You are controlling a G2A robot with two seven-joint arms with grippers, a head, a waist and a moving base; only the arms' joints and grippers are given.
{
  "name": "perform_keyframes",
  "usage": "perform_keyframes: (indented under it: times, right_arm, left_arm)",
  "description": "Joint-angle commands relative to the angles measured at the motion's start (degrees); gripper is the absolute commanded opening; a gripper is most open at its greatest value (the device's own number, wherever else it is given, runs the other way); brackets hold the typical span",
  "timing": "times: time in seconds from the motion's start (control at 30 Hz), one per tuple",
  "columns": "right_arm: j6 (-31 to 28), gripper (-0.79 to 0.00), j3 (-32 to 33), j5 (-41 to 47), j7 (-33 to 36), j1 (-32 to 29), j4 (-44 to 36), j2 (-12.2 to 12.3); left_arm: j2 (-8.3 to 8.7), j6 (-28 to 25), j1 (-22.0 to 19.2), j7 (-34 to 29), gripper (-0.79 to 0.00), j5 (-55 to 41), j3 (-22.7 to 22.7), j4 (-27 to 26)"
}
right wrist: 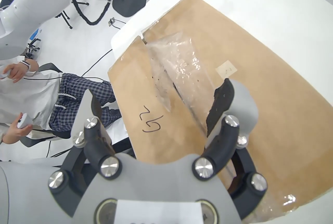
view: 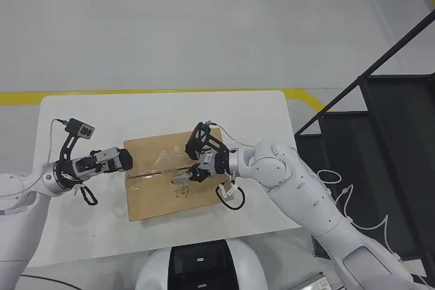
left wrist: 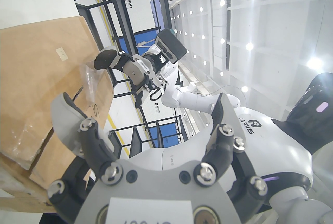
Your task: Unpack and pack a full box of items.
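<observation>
right gripper (right wrist: 156,95) sits nearest, its claw spread wide apart and holding nothing, hanging over the middle of the cardboard box (right wrist: 273,110). one side of that claw is right above the box's centre seam (right wrist: 193,113). the box lies flat on the white table (view: 72,130), turned a little askew to the table's edges, with both top flaps down and meeting along the seam. a strip of clear tape (right wrist: 177,66) lies crumpled and wrinkled over the seam, and looks partly lifted from the cardboard toward the box's middle. on the flap to one side of the seam there is a handwritten pen mark (right wrist: 151,122), and on the other flap a small pale paper label (right wrist: 226,69). left gripper (left wrist: 141,105) is at the box's short end where the seam runs out, just beside the cardboard, well apart from the right gripper. its claw is also apart and empty. whether it touches the box i cannot tell.
</observation>
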Motion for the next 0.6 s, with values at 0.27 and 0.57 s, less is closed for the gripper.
perform_keyframes:
  times: [0.27,0.57]
  right_arm:
    - [1.18,0.0,-1.07,-2.93,-0.68,0.86,0.63,-0.04]
    - [-0.13,0.0,-4.11,-0.43,-0.53,3.23,3.81,-0.84]
  left_arm:
    - [-0.07,0.35,0.55,-0.19,0.0,0.12,-0.26,-0.1]
    - [-0.11,0.84,0.73,-0.31,0.0,0.72,-0.41,-0.67]
